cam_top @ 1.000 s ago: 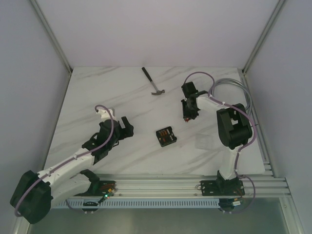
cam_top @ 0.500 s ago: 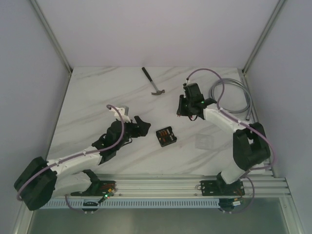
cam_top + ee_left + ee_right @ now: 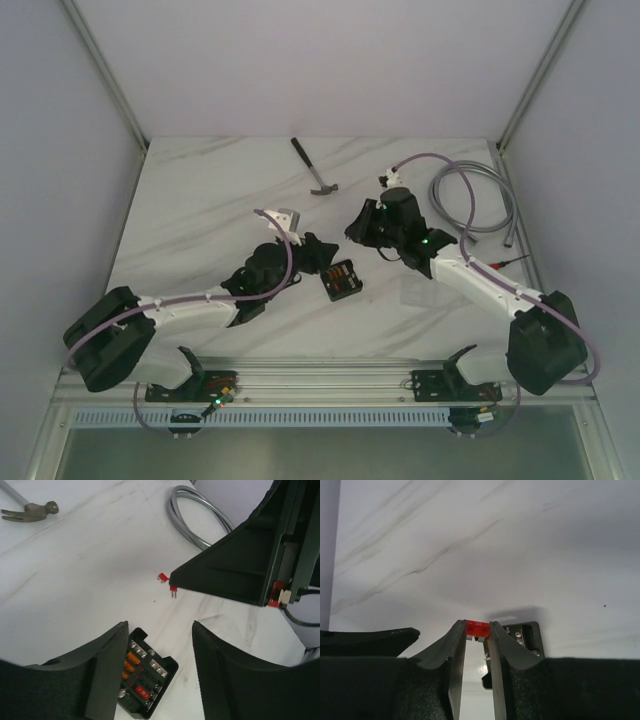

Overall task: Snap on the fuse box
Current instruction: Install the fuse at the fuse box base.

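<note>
The fuse box is a small black square box lying open on the marble table, with orange and red fuses in its slots. In the left wrist view it lies between and below my open left fingers. My left gripper hovers just left of the box, empty. My right gripper is above and right of the box, shut on a small red fuse. Part of the box shows behind the right fingers. A faint clear cover lies right of the box.
A hammer lies at the back of the table. A coiled grey cable lies at the back right. The red fuse in my right gripper shows beyond the box in the left wrist view.
Both arms have reached in toward the fuse box. The left gripper moved right to the box's left side. The right gripper moved up and left toward the box.
</note>
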You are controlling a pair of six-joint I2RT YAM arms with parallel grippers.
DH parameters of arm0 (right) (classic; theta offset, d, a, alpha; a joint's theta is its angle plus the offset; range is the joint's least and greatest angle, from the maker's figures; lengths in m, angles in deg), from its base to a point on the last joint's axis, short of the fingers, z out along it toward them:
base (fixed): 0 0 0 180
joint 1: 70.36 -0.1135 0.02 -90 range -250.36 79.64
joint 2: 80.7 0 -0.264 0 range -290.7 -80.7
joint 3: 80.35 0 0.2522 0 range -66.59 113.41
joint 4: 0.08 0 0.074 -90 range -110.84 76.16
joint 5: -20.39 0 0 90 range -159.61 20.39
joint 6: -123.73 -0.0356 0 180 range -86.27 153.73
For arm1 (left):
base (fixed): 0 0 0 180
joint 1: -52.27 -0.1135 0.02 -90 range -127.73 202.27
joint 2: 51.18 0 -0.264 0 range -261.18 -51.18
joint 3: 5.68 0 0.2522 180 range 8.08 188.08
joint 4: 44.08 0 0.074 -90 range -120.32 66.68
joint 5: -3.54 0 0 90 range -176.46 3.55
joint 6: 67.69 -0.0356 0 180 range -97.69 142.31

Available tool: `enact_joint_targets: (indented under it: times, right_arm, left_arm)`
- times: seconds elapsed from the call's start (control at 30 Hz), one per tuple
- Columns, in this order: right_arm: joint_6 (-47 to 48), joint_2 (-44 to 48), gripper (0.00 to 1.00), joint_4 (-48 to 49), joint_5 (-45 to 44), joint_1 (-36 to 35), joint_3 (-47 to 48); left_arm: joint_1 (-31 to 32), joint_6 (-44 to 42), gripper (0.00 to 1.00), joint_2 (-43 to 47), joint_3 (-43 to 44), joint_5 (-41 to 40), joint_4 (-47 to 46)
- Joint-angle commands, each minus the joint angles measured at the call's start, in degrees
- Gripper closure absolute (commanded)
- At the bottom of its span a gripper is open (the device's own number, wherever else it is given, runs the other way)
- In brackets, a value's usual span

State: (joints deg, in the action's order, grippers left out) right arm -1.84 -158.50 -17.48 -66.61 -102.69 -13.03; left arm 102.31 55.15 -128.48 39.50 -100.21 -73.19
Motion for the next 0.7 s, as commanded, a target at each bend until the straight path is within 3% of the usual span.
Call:
enact_joint_targets:
  times: [0.0, 0.33, 0.67]
  right_arm:
    - [-3.30, 3.23, 0.81, 4.58, 0.66, -0.96, -2.54]
    - [-4.90, 6.15, 0.81, 6.07, 1.84, -1.92, -4.64]
    - [-5.26, 6.40, 0.81, 6.61, 2.44, -3.04, -4.86]
  left_arm:
    - [0.74, -2.84, 0.40, -2.64, 3.30, 1.80, -4.45]
    - [1.27, -3.63, 0.61, -7.41, 6.94, 4.52, -3.77]
    - [1.31, -3.88, 0.68, -7.57, 7.65, 4.38, -3.88]
